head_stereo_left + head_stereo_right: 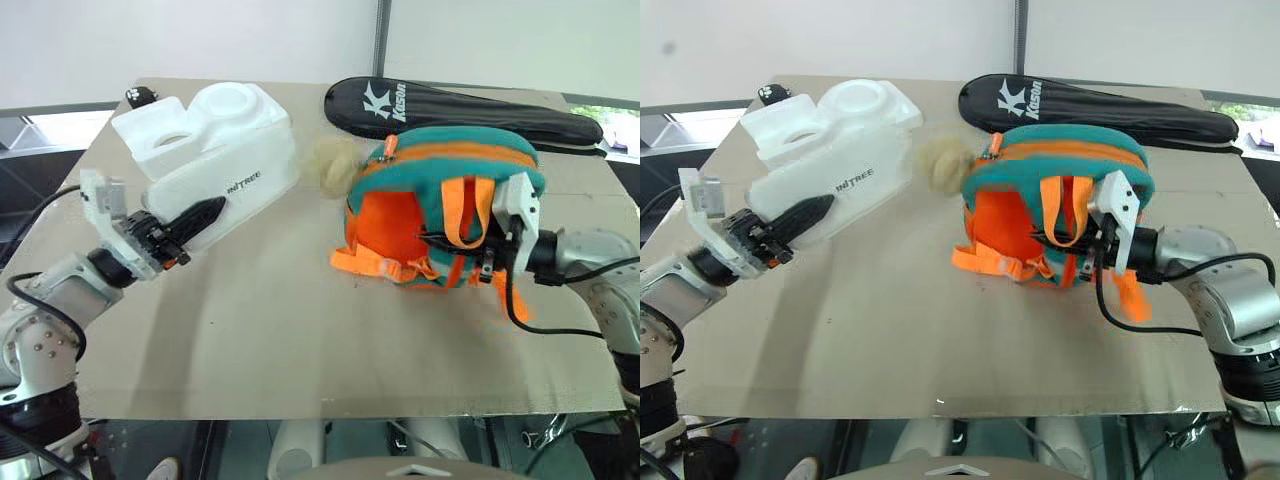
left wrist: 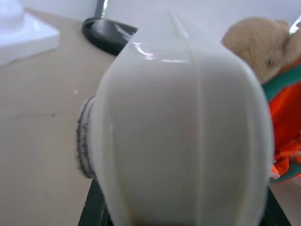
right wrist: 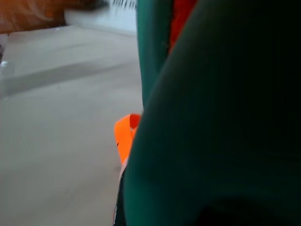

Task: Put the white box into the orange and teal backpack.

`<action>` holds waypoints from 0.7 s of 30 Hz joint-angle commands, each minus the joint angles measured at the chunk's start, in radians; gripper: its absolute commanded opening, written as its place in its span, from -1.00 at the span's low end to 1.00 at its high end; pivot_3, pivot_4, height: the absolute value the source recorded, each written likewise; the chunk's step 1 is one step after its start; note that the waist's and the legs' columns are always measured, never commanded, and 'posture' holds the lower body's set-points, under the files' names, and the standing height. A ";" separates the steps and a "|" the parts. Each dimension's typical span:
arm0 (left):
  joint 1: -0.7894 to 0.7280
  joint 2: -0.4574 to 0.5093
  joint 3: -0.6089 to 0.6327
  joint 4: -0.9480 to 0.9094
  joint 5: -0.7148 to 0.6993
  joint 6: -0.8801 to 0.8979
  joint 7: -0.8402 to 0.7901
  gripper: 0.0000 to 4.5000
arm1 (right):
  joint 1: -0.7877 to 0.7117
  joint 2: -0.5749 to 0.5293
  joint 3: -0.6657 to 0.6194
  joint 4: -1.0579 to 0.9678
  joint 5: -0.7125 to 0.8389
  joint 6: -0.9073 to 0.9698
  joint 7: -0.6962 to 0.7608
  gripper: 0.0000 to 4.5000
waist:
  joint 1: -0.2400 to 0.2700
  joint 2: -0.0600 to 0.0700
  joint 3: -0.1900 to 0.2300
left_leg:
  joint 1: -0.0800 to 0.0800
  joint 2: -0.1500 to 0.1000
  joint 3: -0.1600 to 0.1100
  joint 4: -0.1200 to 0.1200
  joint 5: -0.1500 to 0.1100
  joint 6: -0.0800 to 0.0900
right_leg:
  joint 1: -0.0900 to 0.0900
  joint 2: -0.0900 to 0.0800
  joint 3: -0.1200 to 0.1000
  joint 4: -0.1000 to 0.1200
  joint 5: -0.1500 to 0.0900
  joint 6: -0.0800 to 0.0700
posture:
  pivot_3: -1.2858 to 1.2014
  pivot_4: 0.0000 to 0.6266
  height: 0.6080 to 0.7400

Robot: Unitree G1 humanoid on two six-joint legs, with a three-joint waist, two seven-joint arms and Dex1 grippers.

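A: Left gripper [image 1: 208, 212]: what were the jaws doing?

B: Clamped on the white box [image 1: 250, 175], a flat, slim plastic case with rounded corners and dark lettering. One black finger lay across its lid. The box was off the table, held roughly level, with its free end pointing towards the orange and teal backpack [image 1: 400, 225], a small fabric one with an orange body, teal top and orange straps. Probably aimed that way so it could go in end first.

A: Where was the box relative to the backpack?

B: On the backpack's left and apart from it, with the tan plush bear [image 1: 335, 165] on the backpack's left flank in between. Not yet inside.

A: Right gripper [image 1: 1082, 250]?

B: Jaws closed tight, on the backpack's right side among the orange straps. Teal fabric pressed right up against its wrist camera. I judged it was pinching the backpack to prop it up and steady it.

A: Was the zip open?

B: Couldn't tell. An orange line ran around the teal top, but no gap showed.

A: Anything else nearby?

B: A bulky white styrofoam block with round hollows [image 1: 200, 115] lay left of the backpack, beyond the box. A long black racket bag with white lettering [image 1: 470, 110] lay just behind the backpack. Neither was touched. Everything sat on the tan board table [image 1: 300, 340].
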 commanded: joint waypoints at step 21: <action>-0.134 0.141 -0.065 -0.057 -0.078 -0.016 -0.360 -0.55 | -0.071 0.023 -0.078 -0.007 0.052 0.120 -0.168 -1.00 | -0.011 -0.002 0.001 | -0.001 0.001 -0.002 0.002 0.000 0.000 | 0.000 0.002 0.000 0.003 0.002 0.004 | 0.03 -0.52 1.00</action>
